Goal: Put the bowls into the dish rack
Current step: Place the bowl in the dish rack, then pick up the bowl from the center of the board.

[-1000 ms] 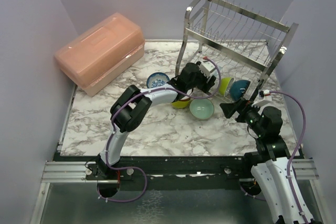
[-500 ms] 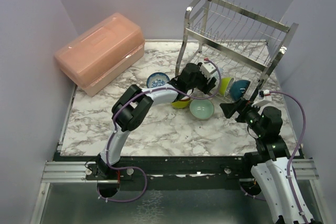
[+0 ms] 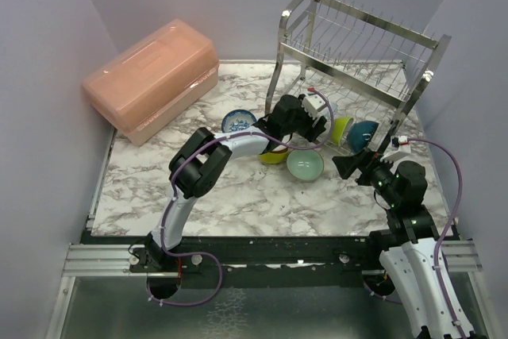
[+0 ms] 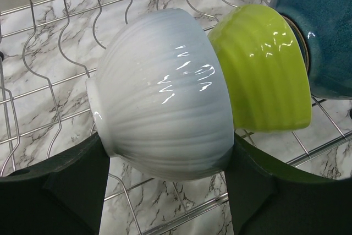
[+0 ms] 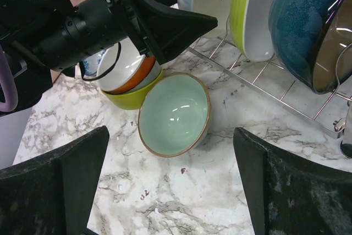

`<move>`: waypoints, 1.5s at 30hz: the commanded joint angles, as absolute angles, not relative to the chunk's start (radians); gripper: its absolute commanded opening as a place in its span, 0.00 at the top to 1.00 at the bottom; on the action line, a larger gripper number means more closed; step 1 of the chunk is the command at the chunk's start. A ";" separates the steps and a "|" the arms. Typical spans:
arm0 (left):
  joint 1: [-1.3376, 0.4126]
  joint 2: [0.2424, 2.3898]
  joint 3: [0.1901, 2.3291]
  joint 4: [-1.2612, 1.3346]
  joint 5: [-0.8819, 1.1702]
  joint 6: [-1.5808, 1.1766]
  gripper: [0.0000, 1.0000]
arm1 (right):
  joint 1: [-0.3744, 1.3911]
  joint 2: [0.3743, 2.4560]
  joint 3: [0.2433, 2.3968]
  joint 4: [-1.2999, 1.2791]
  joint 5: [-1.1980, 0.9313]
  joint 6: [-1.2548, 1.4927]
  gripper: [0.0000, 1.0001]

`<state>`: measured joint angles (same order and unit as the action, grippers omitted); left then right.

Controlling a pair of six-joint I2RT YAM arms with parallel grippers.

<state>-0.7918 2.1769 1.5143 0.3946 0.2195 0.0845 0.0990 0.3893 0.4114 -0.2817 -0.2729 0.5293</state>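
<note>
Item in hand: one white, finely ribbed, glossy ceramic bowl (image 4: 165,103), round with a small foot ring, tipped on its side and gripped between foot and rim by my left tool (image 4: 168,160), one finger at each. It sits at the lower shelf of the shiny two-tier steel wire dish rack (image 3: 357,33), just beside a lime-green ribbed ceramic bowl (image 4: 264,75). Beyond that stands a dark teal glazed bowl (image 4: 324,31), also on edge on that shelf. To seat mine well, I judge the rim should drop between two wavy wires, kept parallel to the lime bowl. I should open only once the wire bears the weight, because the glaze is slick and the round body could roll. In front of the rack, on the grey-veined marble tabletop (image 3: 238,196): one mint-green bowl with a brown rim (image 5: 173,114), upright and smooth inside, and one nested stack (image 5: 129,83), white-and-orange inside yellow-green. My right tool (image 3: 343,166) hangs in front of the rack's right end, spread wide and holding nothing.
</note>
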 commanded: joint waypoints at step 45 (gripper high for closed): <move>-0.787 1.240 0.599 0.439 -0.202 -0.140 0.01 | 0.103 0.504 0.366 -0.212 -0.253 0.563 0.00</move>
<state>-0.7910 1.3174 0.6796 0.5083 -0.1024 -0.0448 0.0990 0.4820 0.3885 -0.2626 -0.2554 0.5404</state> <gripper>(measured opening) 0.987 0.998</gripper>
